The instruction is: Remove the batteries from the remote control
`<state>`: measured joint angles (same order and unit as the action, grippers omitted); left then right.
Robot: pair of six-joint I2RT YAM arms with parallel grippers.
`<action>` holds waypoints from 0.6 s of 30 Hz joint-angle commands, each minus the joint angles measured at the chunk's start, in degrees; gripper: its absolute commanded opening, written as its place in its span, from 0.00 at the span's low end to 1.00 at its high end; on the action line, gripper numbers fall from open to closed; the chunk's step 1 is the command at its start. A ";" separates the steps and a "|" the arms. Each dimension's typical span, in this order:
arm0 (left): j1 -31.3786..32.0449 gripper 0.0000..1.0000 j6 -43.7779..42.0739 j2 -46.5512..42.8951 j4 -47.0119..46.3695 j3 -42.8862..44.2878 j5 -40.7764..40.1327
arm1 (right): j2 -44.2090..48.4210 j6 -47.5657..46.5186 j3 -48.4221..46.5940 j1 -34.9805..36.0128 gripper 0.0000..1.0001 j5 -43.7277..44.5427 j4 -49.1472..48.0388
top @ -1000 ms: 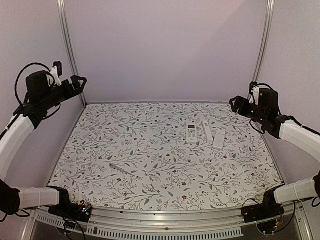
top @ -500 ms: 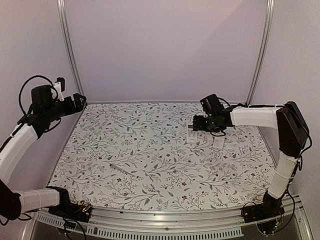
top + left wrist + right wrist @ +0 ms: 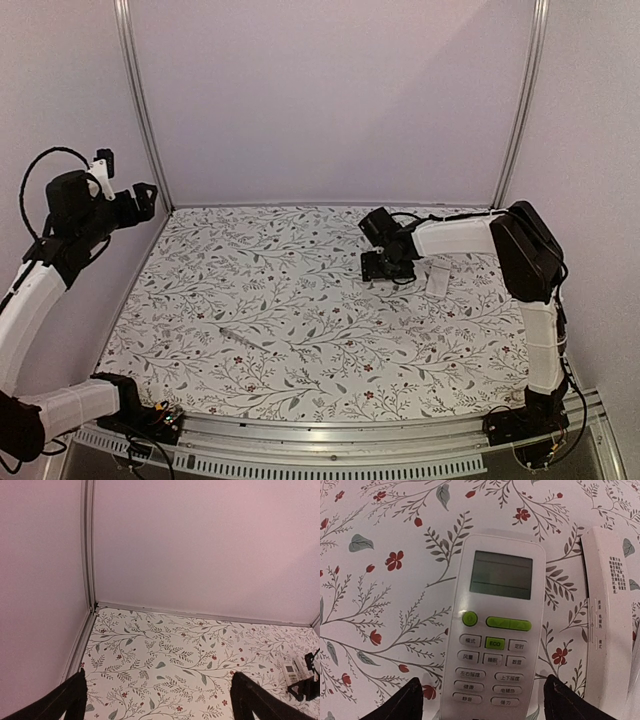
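Note:
A white remote control point(image 3: 495, 630) with a grey screen and green buttons lies face up on the floral table. My right gripper point(image 3: 485, 705) hangs open just above its lower end, one dark fingertip on each side and neither touching it. In the top view this gripper point(image 3: 386, 268) covers most of the remote. My left gripper point(image 3: 140, 195) is raised near the back left corner, open, with nothing between its fingers point(image 3: 75, 697). The batteries are hidden.
A second white remote point(image 3: 607, 615) lies on its side just right of the first. Another flat white piece point(image 3: 437, 280) rests further right. A thin grey stick point(image 3: 243, 337) lies left of the table's middle. Walls with metal posts close the back and sides.
My right arm has swung in from the right wall and stretched left over the remotes, ending above the face-up one. The left arm has drawn slightly back towards the left wall.

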<state>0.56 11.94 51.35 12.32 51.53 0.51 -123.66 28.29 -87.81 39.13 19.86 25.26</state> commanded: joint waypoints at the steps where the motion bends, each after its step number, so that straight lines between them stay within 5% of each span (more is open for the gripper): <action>1: -0.39 0.99 -0.96 0.95 -0.06 -0.65 0.60 | -2.32 1.99 -1.14 0.35 0.79 2.83 3.22; 18: -0.41 1.00 -1.13 0.86 -0.01 -0.72 0.01 | -3.19 3.91 -0.31 0.33 0.61 0.09 1.29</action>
<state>0.51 11.75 52.25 12.32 51.51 0.75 -125.01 30.96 -87.88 39.33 20.40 26.81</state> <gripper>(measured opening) 0.996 0.621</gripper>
